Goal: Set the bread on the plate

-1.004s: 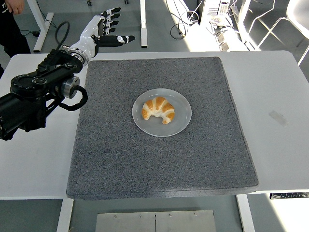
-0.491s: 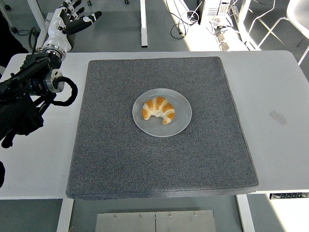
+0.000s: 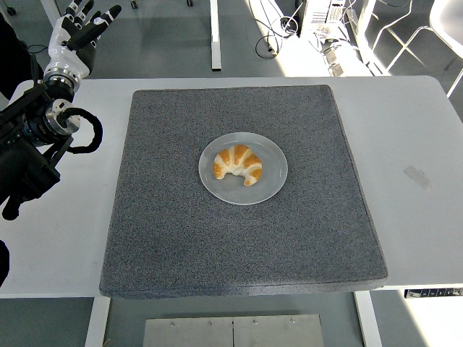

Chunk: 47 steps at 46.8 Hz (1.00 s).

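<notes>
Since the bread (image 3: 238, 165) lay on the plate (image 3: 271, 186), mid-mat (image 3: 181, 238), the task looked done, nothing left. Left hand (image 3: 75, 32) was at far left, well apart, fingers spread, empty. Right hand not in view.

Bright, even light, sharp focus; sunlight glares on the floor (image 3: 405, 36) top right.

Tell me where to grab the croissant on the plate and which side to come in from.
Grip the croissant across its thick middle hump, coming straight down from above. It lies flat on the plate, arched with both tips pointing toward the near edge, so the center is probably the sturdiest part. The tapered ends look thinner and easier to break. The left hand is open, off to the side.
</notes>
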Each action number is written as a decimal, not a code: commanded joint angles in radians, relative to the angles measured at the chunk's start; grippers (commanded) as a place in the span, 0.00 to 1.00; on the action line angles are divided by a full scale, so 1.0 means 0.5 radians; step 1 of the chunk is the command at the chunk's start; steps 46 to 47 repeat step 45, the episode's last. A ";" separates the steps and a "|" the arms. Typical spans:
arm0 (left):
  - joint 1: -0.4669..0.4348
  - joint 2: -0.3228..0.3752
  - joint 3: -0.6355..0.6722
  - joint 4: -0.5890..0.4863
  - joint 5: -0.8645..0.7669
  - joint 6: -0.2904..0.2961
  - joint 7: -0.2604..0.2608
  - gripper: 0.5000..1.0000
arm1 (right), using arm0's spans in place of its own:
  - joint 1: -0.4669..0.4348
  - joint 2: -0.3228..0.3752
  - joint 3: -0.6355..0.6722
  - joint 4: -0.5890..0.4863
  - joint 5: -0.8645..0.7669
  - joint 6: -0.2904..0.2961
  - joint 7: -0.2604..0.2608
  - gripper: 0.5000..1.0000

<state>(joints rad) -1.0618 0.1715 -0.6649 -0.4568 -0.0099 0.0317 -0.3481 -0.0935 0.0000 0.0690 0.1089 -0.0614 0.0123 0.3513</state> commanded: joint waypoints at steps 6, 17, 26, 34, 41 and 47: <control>0.040 -0.009 -0.014 -0.001 -0.008 -0.008 0.000 0.97 | 0.000 0.000 0.000 0.000 0.000 0.000 0.000 1.00; 0.044 -0.015 -0.164 0.002 -0.008 -0.005 0.003 0.97 | 0.000 0.000 0.000 0.000 0.000 0.000 0.000 1.00; 0.040 -0.015 -0.186 0.002 -0.008 -0.005 0.000 0.97 | 0.000 0.000 0.000 0.000 0.000 0.000 0.000 1.00; 0.040 -0.009 -0.262 0.002 -0.017 -0.008 0.003 0.97 | 0.000 0.000 0.000 0.000 0.000 0.000 0.000 1.00; 0.047 -0.009 -0.269 0.002 -0.017 -0.008 0.003 0.97 | 0.021 0.000 0.003 0.028 0.000 0.009 0.000 1.00; 0.047 -0.012 -0.269 0.002 -0.017 -0.008 0.003 0.97 | 0.031 0.000 0.034 0.021 0.000 0.006 0.003 1.00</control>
